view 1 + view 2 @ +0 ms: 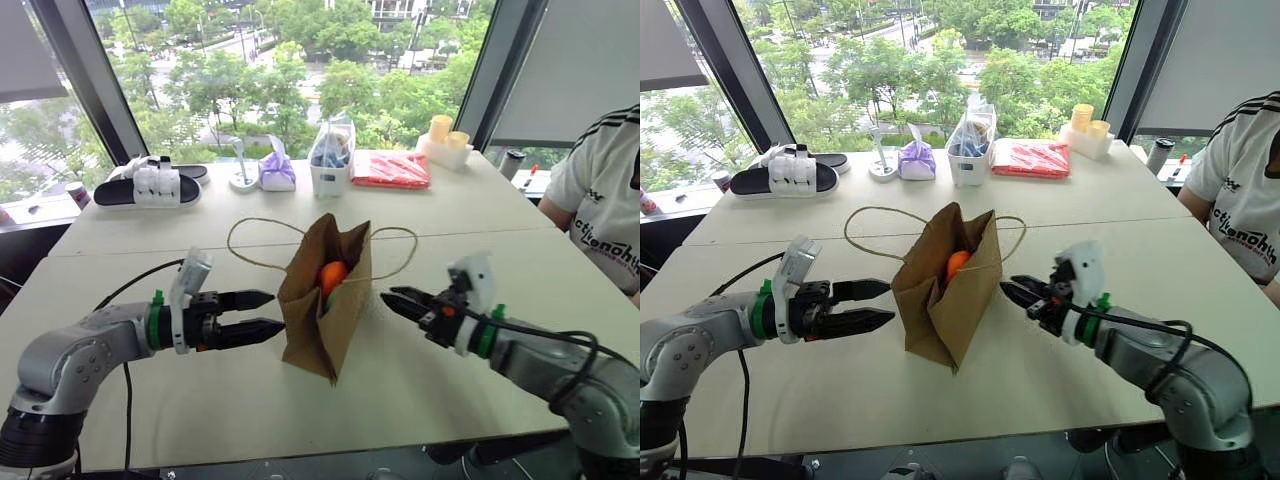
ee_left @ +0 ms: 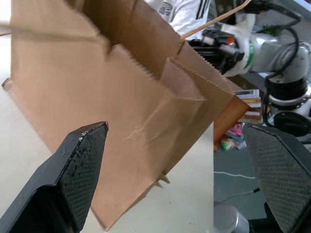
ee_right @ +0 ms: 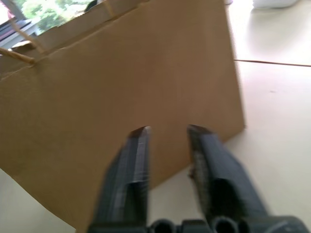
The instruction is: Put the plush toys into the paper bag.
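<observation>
Standing upright near the middle of the table, the paper bag has its mouth open, and the orange plush toy is inside it, showing at the top. The green toy I can make out in the bag, just below the orange one. The left gripper is beside the bag on its left side, its two fingers spread apart with nothing between them. The right gripper is on the other side of the bag, pointing at it; its fingers are near each other with a small gap, holding nothing, and not touching the paper.
</observation>
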Motion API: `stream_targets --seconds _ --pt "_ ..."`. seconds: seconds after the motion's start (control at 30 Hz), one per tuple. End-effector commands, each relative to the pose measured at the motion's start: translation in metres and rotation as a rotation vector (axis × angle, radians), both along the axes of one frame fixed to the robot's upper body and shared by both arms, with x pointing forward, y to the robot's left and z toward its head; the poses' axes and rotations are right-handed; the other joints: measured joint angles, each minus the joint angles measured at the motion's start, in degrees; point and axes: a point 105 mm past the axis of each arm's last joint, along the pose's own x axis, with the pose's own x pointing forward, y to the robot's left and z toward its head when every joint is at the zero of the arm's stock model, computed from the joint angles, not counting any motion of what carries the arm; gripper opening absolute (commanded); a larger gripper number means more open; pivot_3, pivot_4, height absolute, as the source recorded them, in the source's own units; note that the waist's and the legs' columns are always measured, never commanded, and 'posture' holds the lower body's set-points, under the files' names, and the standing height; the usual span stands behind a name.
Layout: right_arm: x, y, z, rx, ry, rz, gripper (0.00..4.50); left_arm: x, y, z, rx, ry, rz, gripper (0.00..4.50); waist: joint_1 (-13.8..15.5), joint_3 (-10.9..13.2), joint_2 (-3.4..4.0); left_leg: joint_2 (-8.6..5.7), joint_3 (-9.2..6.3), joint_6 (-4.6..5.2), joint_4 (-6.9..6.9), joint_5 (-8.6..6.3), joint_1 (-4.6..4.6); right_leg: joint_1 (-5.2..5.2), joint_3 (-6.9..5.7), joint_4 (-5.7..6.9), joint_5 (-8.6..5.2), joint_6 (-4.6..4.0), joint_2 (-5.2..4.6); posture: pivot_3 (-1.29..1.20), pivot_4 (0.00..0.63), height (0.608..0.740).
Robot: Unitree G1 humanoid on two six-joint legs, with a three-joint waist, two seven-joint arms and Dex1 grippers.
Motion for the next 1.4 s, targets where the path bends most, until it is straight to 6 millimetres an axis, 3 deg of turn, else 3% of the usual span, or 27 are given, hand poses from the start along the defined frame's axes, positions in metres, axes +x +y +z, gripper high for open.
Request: stream_targets --seconds 0.03,0.37,0.5,0.77,0.87,1.1,1.23,1.4 --pt "0.005 0.016 0.009 -0.003 -0.059 0.060 0.05 -0.005 -0.012 0.006 -0.001 -0.049 -0.024 4.50 0.0 0.0 0.00 -0.01 0.00 0.00 0.01 0.00 0.00 0.01 0.00 0.00 0.00 0.00 0.00 0.00 0.150 0.740" --pt "0.008 0.043 0.006 -0.032 -0.047 0.178 0.05 -0.008 -0.047 0.006 -0.018 -0.082 -0.019 4.50 0.0 0.0 0.00 -0.02 -0.03 0.00 0.00 0.00 0.00 0.00 -0.01 0.01 0.00 0.00 0.01 0.00 0.150 0.740" --pt "0.008 0.047 0.005 -0.046 -0.044 0.198 0.05 -0.008 -0.050 -0.001 0.010 -0.080 0.007 4.50 0.0 0.0 0.00 -0.01 -0.03 0.00 -0.01 0.00 0.00 -0.01 -0.01 0.01 0.00 0.00 0.02 0.00 0.150 0.740" --pt "0.009 0.041 0.004 -0.062 -0.044 0.173 0.05 0.017 -0.050 -0.016 0.060 -0.089 0.229 4.50 0.0 0.0 0.00 -0.16 -0.03 0.00 0.01 0.00 0.00 0.01 -0.01 0.00 0.00 0.00 0.02 0.00 0.150 0.740" --pt "0.008 0.038 0.004 -0.064 -0.044 0.163 0.00 0.019 -0.054 -0.015 0.034 -0.076 0.267 3.63 0.1 0.0 -0.01 -0.16 -0.05 0.00 0.01 0.00 0.01 0.01 -0.01 0.00 0.00 0.00 0.02 0.00 0.150 0.740" --pt "0.006 0.035 0.004 -0.069 -0.039 0.145 0.00 0.013 -0.061 -0.015 0.037 -0.050 0.276 0.18 0.1 0.0 -0.01 -0.17 -0.04 0.00 0.01 0.00 0.00 0.01 -0.01 0.01 0.01 0.01 0.02 0.00 0.150 0.740" --pt "0.004 0.031 0.004 -0.076 -0.043 0.126 0.00 0.012 -0.062 -0.013 0.033 -0.032 0.264 0.07 0.1 0.0 -0.01 -0.19 -0.04 0.00 0.02 0.00 0.00 0.01 0.00 0.01 0.01 0.01 0.01 0.00 0.150 0.740" --pt "-0.003 -0.006 0.024 -0.088 -0.081 0.017 0.00 0.034 -0.058 0.007 -0.009 -0.064 0.124 0.07 1.1 0.0 -0.01 -0.28 -0.05 -0.01 0.05 0.00 -0.02 0.02 -0.02 0.02 0.00 0.00 0.01 0.00 0.150 0.740"
